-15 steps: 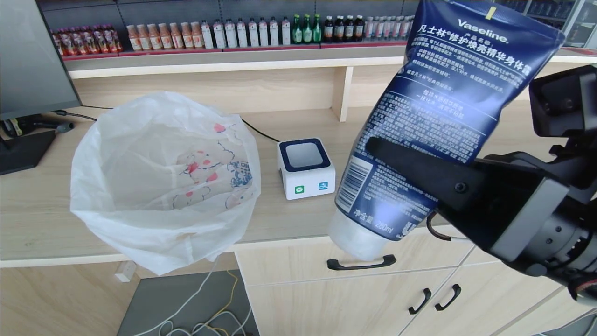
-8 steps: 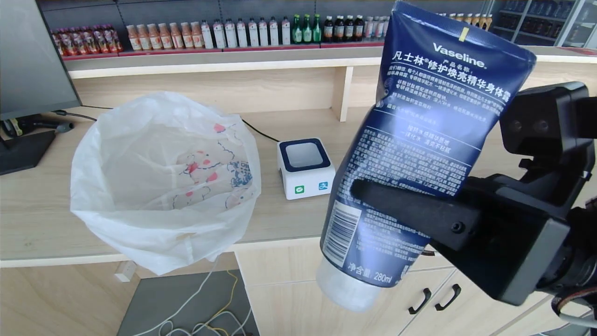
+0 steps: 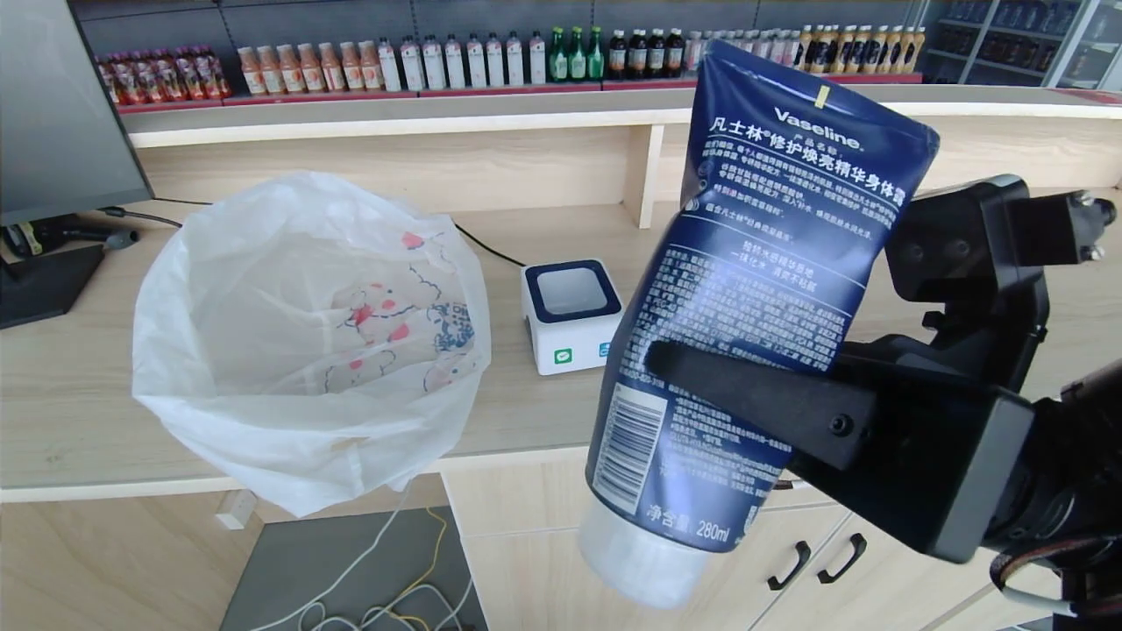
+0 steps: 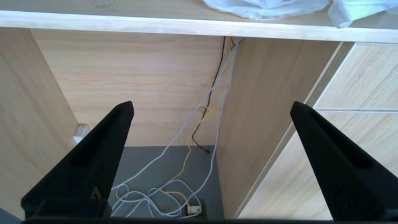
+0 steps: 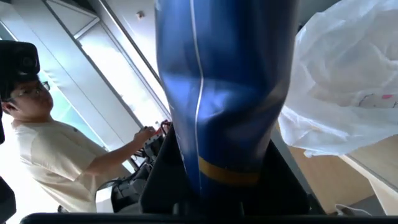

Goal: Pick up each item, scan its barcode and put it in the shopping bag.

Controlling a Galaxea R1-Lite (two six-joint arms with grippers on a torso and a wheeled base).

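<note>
Lotion tube (image 3: 771, 245) clamped across its middle by the right gripper (image 3: 675, 368).
Long axis is held tilted, cap down; the scanner (image 3: 574, 315) is seen to its left (barcode (image 3: 627, 447) faces the head camera).

- The right gripper (image 3: 679, 364) shows one finger (image 3: 754, 399) across the tube (image 3: 771, 263); the other finger is hidden behind the tube
- The tube covers the near right corner of the scanner (image 3: 570, 320)
- The cap (image 3: 640, 561) is blurred
- In the right wrist view both ends of the tube (image 5: 224, 93) are cut off by the edges
- The film of the bag (image 3: 307, 333) veils its inside; contents cannot be told
- In the left wrist view the bag (image 4: 273, 7) is cut off by the top edge, and the finger bases of the left gripper (image 4: 211, 109) by the bottom edge
- The monitor (image 3: 61, 105) is cut off by the left and top edges
- The bottles (image 3: 438, 61) are too small to tell their labels
</note>
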